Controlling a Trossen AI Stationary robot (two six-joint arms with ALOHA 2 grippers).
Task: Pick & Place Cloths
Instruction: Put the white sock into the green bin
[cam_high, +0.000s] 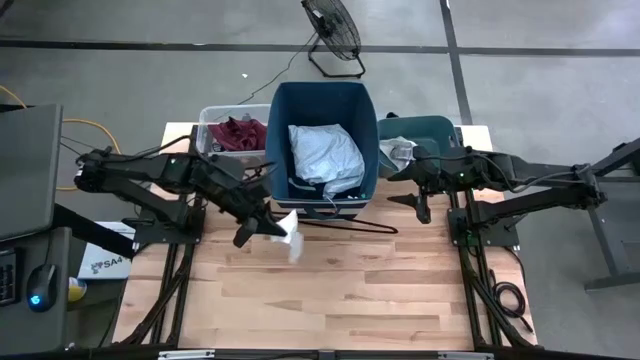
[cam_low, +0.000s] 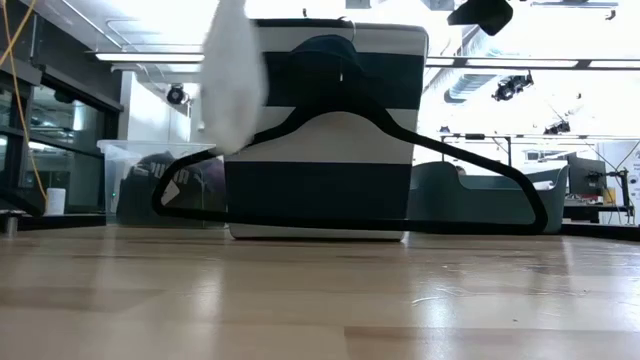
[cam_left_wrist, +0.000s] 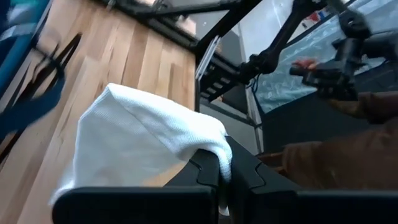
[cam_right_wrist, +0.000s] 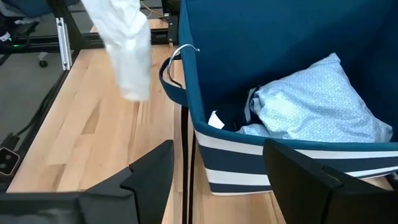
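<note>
My left gripper (cam_high: 252, 228) is shut on a white cloth (cam_high: 286, 236), raised above the table just near-left of the navy, white-striped bin (cam_high: 325, 110). The cloth shows hanging in the low view (cam_low: 232, 75) and in the right wrist view (cam_right_wrist: 127, 50). A pale blue-grey cloth (cam_high: 325, 155) lies inside the navy bin. A maroon cloth (cam_high: 238, 132) lies in the clear bin (cam_high: 212, 118) to its left. My right gripper (cam_high: 421, 207) hovers open off the navy bin's right near corner, holding nothing (cam_right_wrist: 217, 180). My left gripper pinches the white cloth between its two fingers at a bunched fold (cam_left_wrist: 221, 152). Part of the cloth drapes back over the fingers (cam_left_wrist: 208, 174). The rest (cam_low: 232, 90) hangs slack, lifted clear of the table.
A thin black wire hanger (cam_high: 345, 224) hangs against the navy bin's near wall, its bar just above the table (cam_low: 350, 222). A dark teal bin (cam_high: 432, 128) with pale cloth stands right of the navy bin. Bare wood (cam_high: 330, 300) stretches toward the near edge.
</note>
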